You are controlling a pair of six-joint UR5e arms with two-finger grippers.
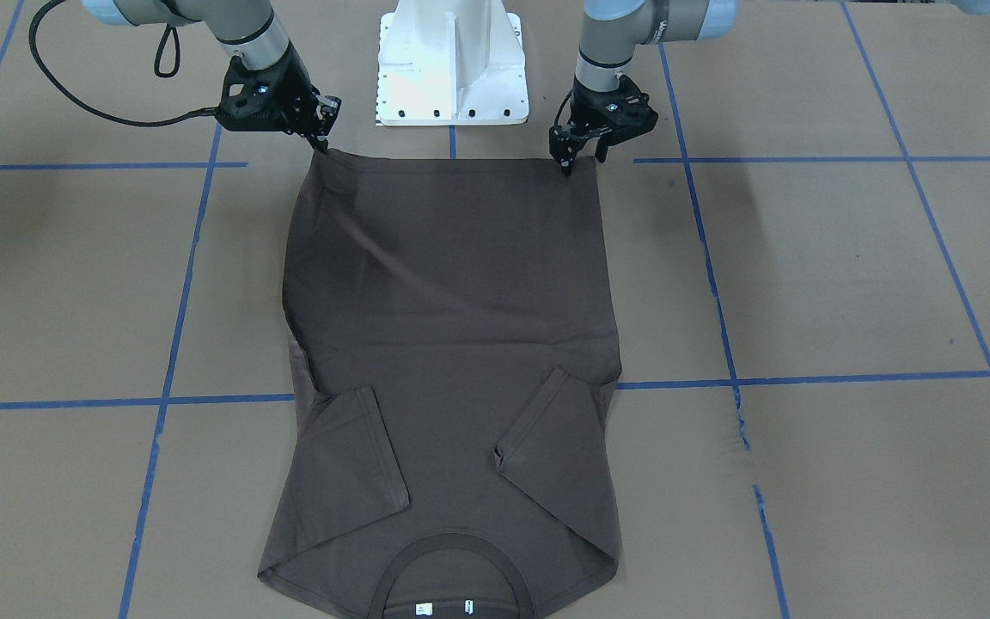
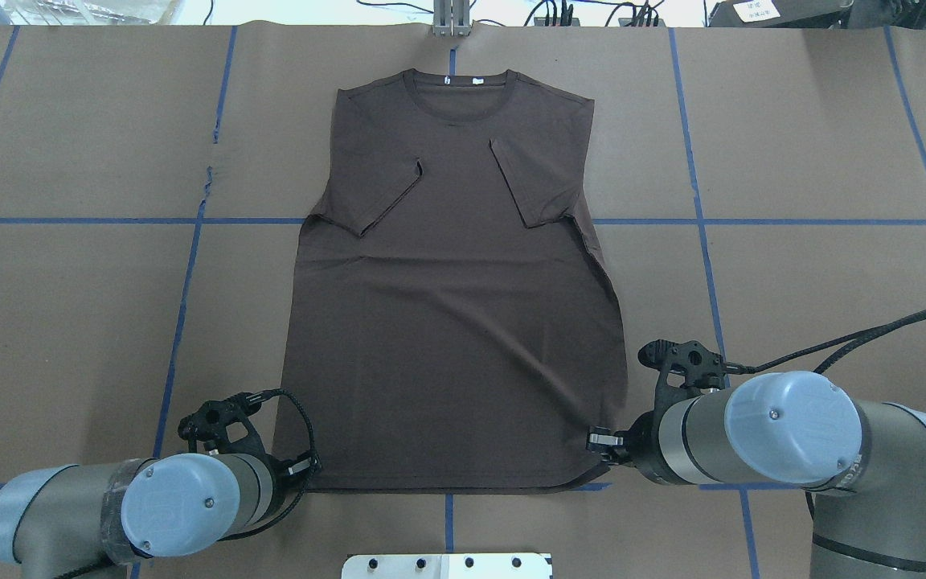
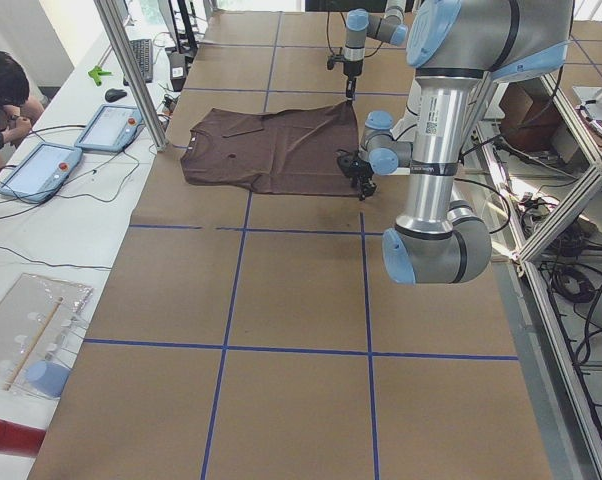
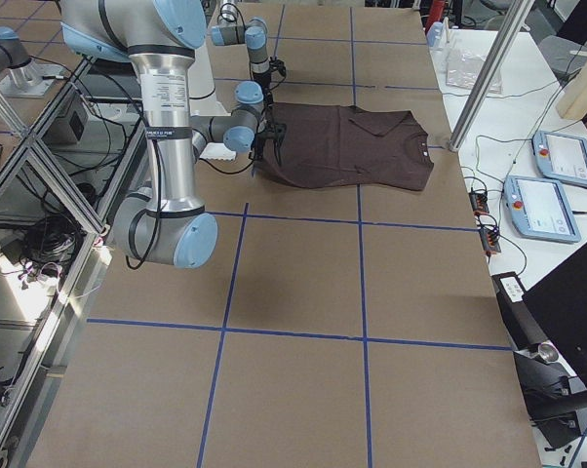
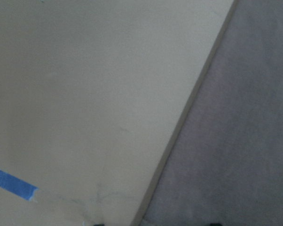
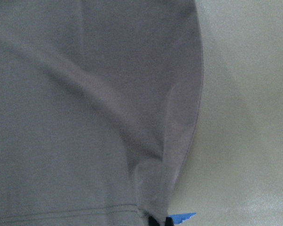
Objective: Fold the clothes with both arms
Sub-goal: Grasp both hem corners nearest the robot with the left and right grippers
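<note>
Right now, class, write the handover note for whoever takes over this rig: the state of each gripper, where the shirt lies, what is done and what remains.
Grippers: left gripper open, straddling its hem corner, not gripping; right gripper seemingly shut on the other hem corner, cloth puckered there.
Things: dark brown-grey short-sleeved cotton T-shirt flat on the brown paper-covered table, collar far from the robot, hem near its base.
Done: both sleeves folded inward.
To do: close the left gripper, then probably carry the hem toward the collar.
</note>
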